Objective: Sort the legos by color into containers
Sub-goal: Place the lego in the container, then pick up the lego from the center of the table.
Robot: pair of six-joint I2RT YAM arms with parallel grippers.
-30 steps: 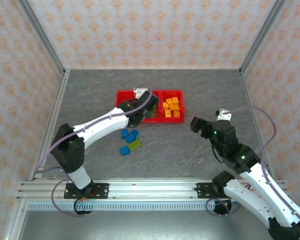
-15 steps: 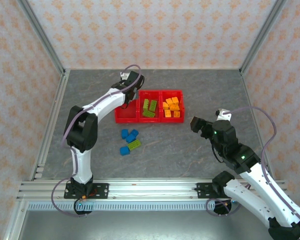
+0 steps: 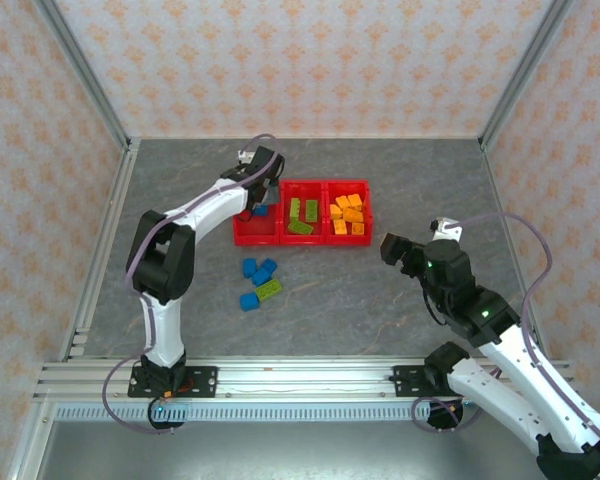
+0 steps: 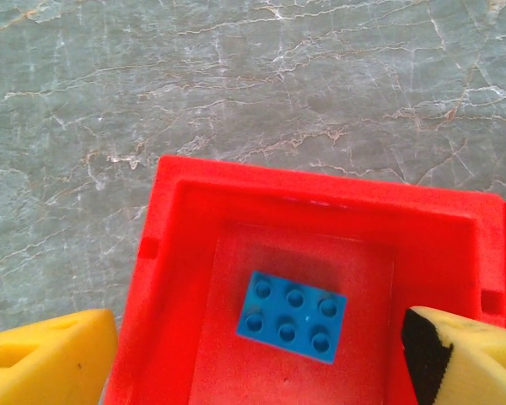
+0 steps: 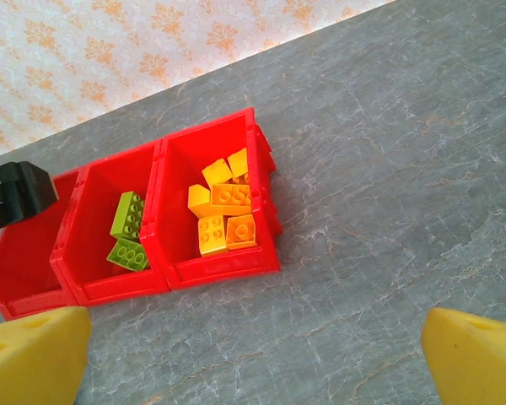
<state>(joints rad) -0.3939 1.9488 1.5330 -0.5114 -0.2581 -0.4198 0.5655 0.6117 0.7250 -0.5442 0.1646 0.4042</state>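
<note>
release done: blue brick (image 4: 292,315) now lies in the end bin (image 4: 177,253), left hand (image 4: 253,359) spread wide, empty above it; that bin takes blue.

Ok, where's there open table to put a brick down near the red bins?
Bare table in front of the bins, between the loose bricks and the right arm, and the strip behind the bins toward the back wall. The left bin holds just one blue brick. Crowded: the right bin of orange bricks, and the loose cluster.
</note>
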